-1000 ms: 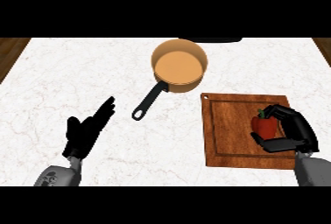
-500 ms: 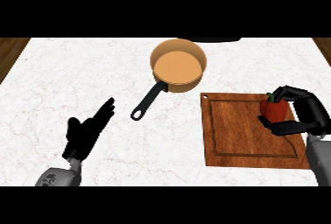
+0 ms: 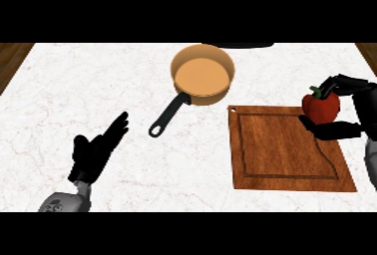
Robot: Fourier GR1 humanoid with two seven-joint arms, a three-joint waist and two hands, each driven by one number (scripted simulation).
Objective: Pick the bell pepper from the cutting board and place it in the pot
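Bell pepper point(image 3: 321, 106) held betw. right hand point(image 3: 344, 128) fingers point(image 3: 346, 82) & thumb.

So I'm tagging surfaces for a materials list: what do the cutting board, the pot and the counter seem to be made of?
The cutting board looks like reddish-brown wood, with visible grain and a carved groove. The pot seems to be matte copper-orange metal or enamel, with a black handle. The counter looks like white marble, faintly veined.
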